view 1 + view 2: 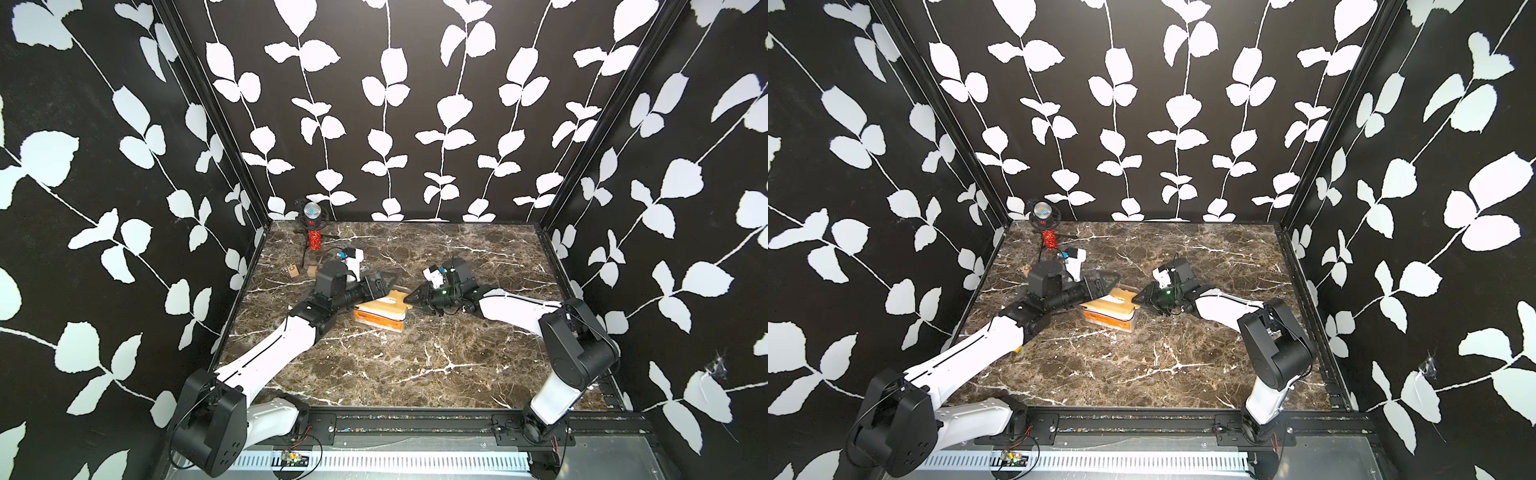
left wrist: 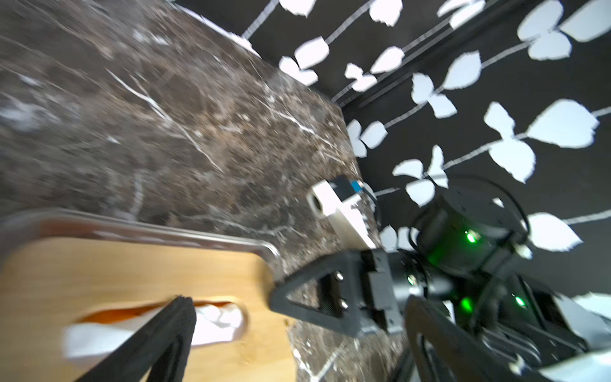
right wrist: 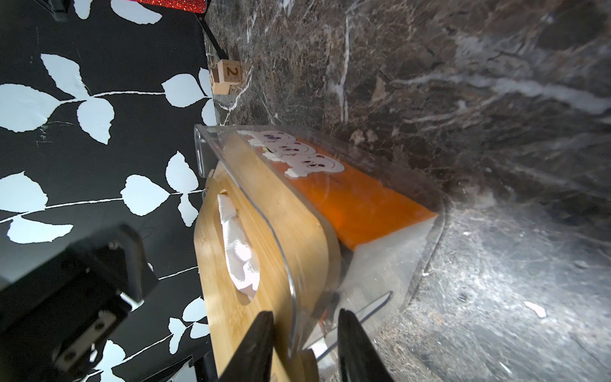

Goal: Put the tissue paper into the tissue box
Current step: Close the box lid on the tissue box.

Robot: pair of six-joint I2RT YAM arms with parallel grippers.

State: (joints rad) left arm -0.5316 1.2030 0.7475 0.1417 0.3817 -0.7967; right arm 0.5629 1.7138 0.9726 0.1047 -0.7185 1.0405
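The clear tissue box (image 1: 388,326) (image 1: 1115,326) stands mid-table in both top views. The orange tissue paper pack (image 3: 357,198) lies inside it. A bamboo lid (image 1: 388,305) (image 3: 281,215) lies askew on top, and a white sheet (image 3: 238,251) (image 2: 215,320) shows in its slot. My right gripper (image 3: 305,314) (image 1: 411,301) is at the box's right end. Its jaws stand slightly apart, one on the lid, one outside the clear wall (image 3: 380,274). My left gripper (image 2: 297,304) (image 1: 384,286) hangs wide open over the lid's left part, holding nothing.
A microphone on a small tripod (image 1: 312,224) stands at the back left corner. Wooden number blocks (image 1: 294,272) (image 3: 228,74) lie near it. Patterned walls close in three sides of the marble table (image 1: 415,365).
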